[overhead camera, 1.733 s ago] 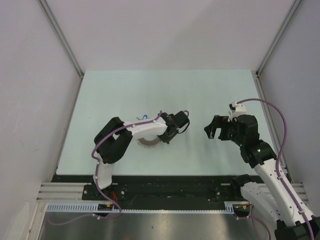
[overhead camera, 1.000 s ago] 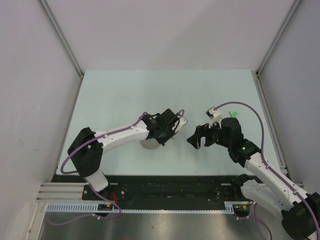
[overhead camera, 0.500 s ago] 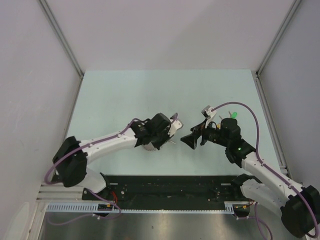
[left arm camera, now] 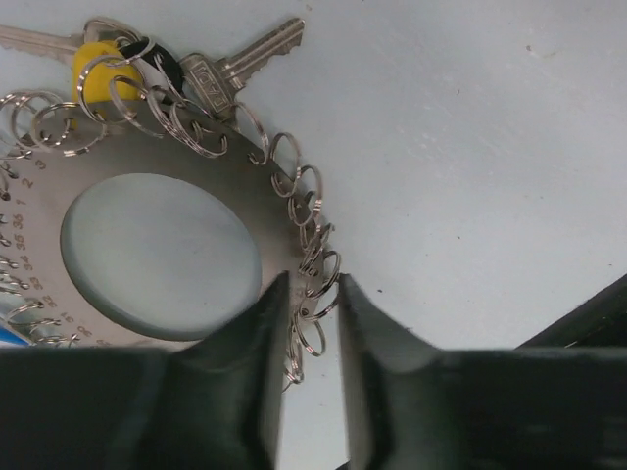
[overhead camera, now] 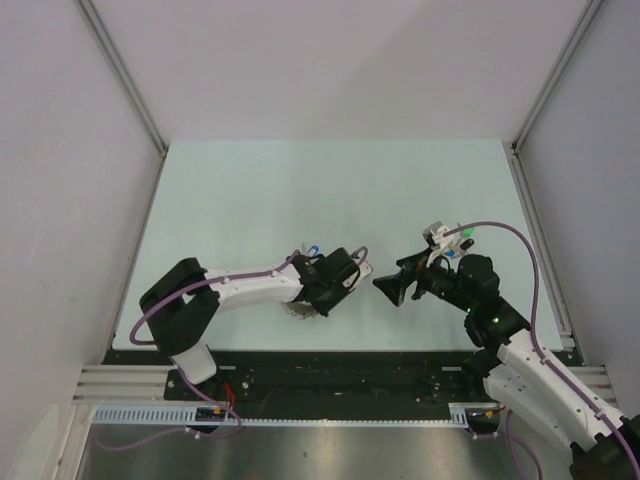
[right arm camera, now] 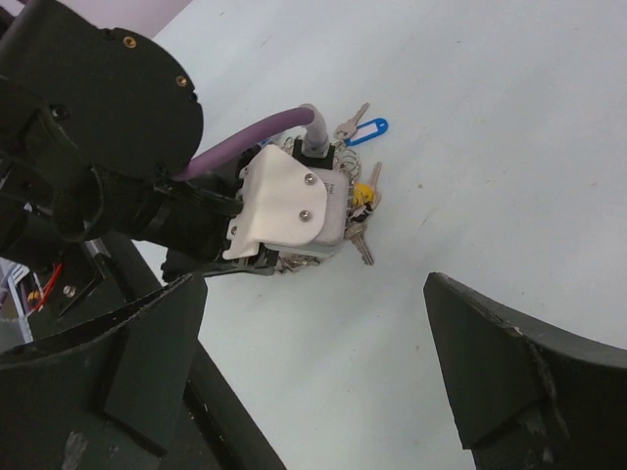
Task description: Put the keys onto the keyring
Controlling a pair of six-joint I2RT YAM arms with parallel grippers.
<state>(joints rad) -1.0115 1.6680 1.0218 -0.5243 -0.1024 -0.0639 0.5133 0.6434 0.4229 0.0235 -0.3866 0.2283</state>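
Keyring (left arm camera: 235, 171) rim sits between our left gripper's (left arm camera: 312, 286) fingers (left arm camera: 250, 338), now loosened a little, while our right gripper (right arm camera: 315, 294) gapes empty nearby.

Brushed grey metal keyring (left arm camera: 257, 191), shiny silver keys (left arm camera: 255, 51), matt pale table (left arm camera: 470, 147)

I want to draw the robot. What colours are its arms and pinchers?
The left arm and right arm are white tubes with chunky black joints, each with a purple cable looping alongside. The right arm shows a little green light. The left gripper and right gripper each have two black wedge-shaped fingers.
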